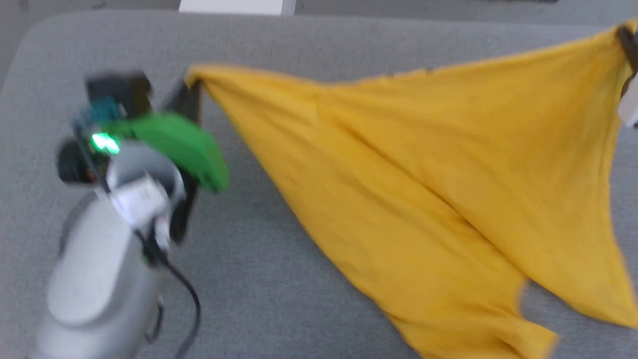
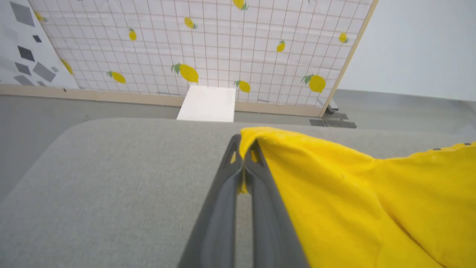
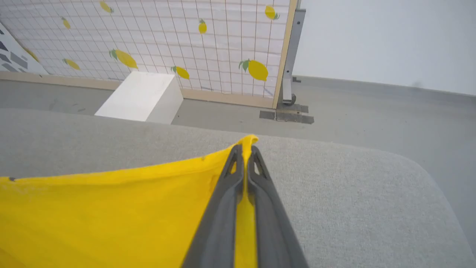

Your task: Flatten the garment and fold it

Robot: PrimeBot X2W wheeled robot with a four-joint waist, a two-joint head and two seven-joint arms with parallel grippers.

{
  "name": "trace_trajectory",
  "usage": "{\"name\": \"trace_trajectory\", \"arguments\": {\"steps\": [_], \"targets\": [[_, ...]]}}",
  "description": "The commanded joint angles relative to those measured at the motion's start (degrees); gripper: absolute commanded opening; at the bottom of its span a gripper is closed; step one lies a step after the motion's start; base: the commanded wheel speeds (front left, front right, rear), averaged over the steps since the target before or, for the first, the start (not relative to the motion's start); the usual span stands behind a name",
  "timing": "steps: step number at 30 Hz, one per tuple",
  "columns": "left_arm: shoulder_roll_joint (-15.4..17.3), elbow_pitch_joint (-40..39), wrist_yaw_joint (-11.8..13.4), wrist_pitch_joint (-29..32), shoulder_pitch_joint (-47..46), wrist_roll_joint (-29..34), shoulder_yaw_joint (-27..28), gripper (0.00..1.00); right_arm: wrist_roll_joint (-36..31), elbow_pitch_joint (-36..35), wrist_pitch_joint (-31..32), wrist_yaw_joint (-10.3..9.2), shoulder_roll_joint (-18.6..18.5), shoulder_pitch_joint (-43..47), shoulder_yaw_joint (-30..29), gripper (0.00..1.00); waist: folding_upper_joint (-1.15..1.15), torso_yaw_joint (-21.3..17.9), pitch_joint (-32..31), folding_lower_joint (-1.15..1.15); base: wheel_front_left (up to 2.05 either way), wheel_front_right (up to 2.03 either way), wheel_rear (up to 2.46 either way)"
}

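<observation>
Looking down from the head view, you see the left hand [image 1: 192,89] clenched on one corner of the garment [image 1: 423,174], with its green housing and pale forearm trailing back behind it. The plain yellow cloth runs across from that hand to the right hand [image 1: 625,40], which is blurred, cut off at the frame's edge, and grasping the opposite corner. The garment's upper edge is stretched between your two hands. The rest spreads below them in a broad triangle over the grey worktop [image 1: 274,259]. In the left wrist view, the left hand [image 2: 245,143] has both fingers pressed together on a yellow fold. The garment [image 2: 372,193] billows off to that hand's right, with bare worktop [image 2: 111,186] to its left. Beyond the fingertips a white box [image 2: 206,104] stands before a lemon-print screen [image 2: 223,48]. In the right wrist view, the right hand [image 3: 245,149] is likewise clamped on cloth, a small tip of it poking past the fingertips. The garment [image 3: 111,208] stretches away to that hand's left, and the worktop [image 3: 353,193] lies to its right. The white box [image 3: 141,96] sits ahead and to the left, before the screen [image 3: 186,37].
</observation>
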Motion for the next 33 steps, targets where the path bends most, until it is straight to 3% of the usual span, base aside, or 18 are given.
{"name": "trace_trajectory", "arguments": {"steps": [1, 10, 18, 25, 33], "targets": [[1.01, 1.62, -0.49, 0.55, -3.70, 0.94, 0.40, 0.00, -0.77, 0.55, -1.24, -0.08, 0.45, -2.21, 0.01, 0.00, 0.00, -2.89, -5.03, 0.00, 0.00, 0.00, 0.00], [4.41, 13.74, -4.16, 2.50, -22.46, 4.83, -0.03, 0.00, -4.26, 5.60, -5.42, -0.08, 2.31, -12.27, 3.30, 0.00, 0.00, -6.00, -10.24, 0.00, 0.00, 0.00, 0.00], [6.55, 20.76, -5.95, 5.08, -32.17, 5.91, -0.02, 0.00, -5.44, 10.51, -5.49, -0.08, 3.77, -17.84, 7.28, 0.00, 0.00, -7.81, -15.16, 0.00, 0.00, 0.00, 0.00], [8.12, 22.66, -6.25, 7.11, -37.16, 6.72, -0.04, 0.00, -4.24, 11.50, -3.33, -0.08, 4.48, -20.76, 9.08, 0.00, 0.00, -8.95, -16.84, 0.00, 0.00, 0.00, 0.00], [6.89, 23.11, -5.25, 12.75, -39.60, 4.20, 0.56, 0.00, -2.05, 11.22, 1.08, -0.08, 4.29, -23.29, 9.92, 0.00, 0.00, -10.15, -13.96, 0.00, 0.00, 0.00, 0.00]]}}
